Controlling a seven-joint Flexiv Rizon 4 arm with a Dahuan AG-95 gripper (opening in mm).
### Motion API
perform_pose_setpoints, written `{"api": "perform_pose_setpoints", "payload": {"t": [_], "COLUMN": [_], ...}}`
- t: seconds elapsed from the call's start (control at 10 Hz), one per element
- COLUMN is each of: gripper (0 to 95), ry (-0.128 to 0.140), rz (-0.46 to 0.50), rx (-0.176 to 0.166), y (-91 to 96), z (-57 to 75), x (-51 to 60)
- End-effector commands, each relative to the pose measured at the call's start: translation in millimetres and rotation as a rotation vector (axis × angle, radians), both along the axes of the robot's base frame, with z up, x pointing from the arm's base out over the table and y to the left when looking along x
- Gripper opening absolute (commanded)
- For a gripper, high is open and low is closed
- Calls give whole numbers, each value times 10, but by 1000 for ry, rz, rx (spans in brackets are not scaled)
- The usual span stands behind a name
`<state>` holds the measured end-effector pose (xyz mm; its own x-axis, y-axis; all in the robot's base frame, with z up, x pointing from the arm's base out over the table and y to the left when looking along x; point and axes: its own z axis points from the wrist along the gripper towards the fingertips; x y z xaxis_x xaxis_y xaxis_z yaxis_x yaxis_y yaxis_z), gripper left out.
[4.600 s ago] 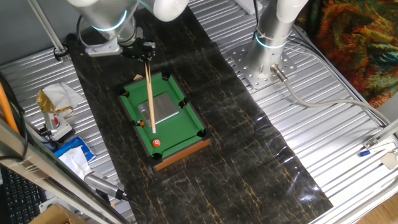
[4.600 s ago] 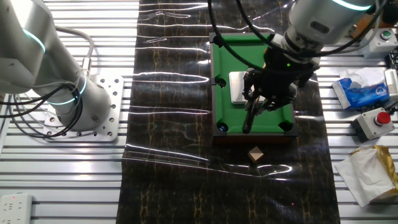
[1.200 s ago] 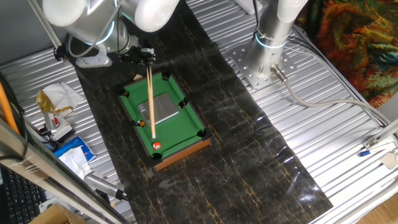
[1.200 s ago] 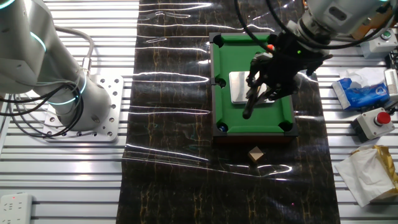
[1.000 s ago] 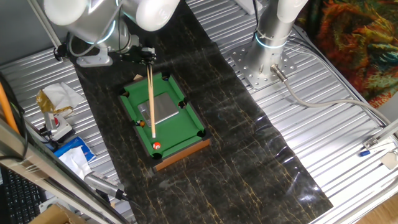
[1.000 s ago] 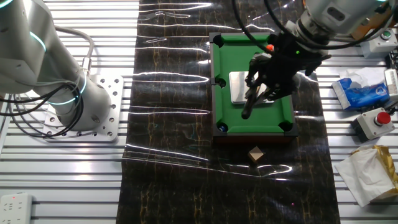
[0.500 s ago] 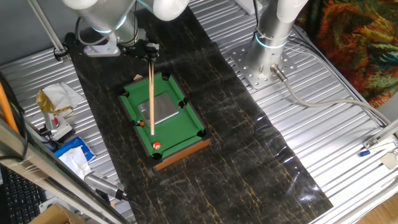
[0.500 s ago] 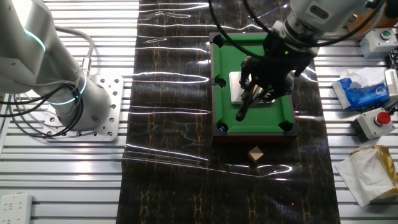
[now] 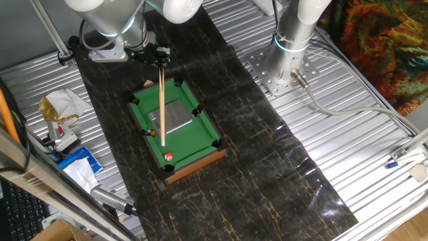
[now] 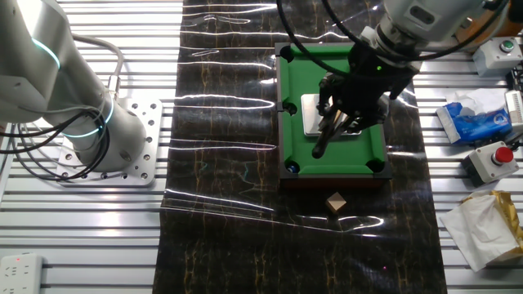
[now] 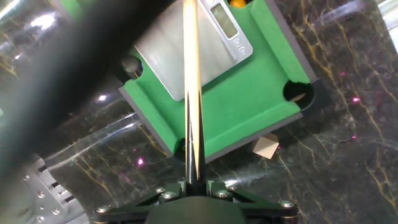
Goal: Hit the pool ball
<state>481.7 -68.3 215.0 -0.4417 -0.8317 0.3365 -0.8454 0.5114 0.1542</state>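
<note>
- One thin cue stick (image 9: 161, 100) is the only link between arm and ball, so the main risk, as I judge it, is a miscue: if the stroke runs slightly off line, the tip clips the ball's side or skids over it.
- Second risk: the shaft runs low over the silver scale (image 9: 175, 115) lying mid-felt; a dip in the stroke could scrape it and deflect the tip.
- Too hard a push could drive the tip into the end rail or shove the light mini pool table (image 9: 194, 167) along the dark mat.
- Gripper (image 9: 155, 52): fingers clenched on the cue's butt end, above the far end of the table; the hand view shows the stick rising straight out from between them.
- Cue tip: over the felt past the scale, just short of the ball and apart from it.
- Pool ball (image 9: 168, 156): orange-red with a white spot, on the felt near the end rail, closer to that rail's left corner pocket in the view that shows it.
- Small plain orange blob (image 9: 152, 132): by the side rail, beside the shaft.
- Wooden block (image 10: 334, 202): on the mat just outside the table's end.
</note>
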Motion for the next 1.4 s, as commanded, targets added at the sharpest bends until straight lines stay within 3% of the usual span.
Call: {"api": "perform_pose_setpoints", "payload": {"t": [0.1,0.4,0.8,1.0,1.4], "gripper": [0,0,0,0,0], "ry": [2,-8,-99,-105,-92], "rz": [4,-7,-117,-144,-157], "rx": [-3,-3,3,-18,-31], "y": [-1,-1,-1,-1,-1], "z": [-1,-1,-1,-1,-1], "x": [-2,-2,-2,-2,-2]}}
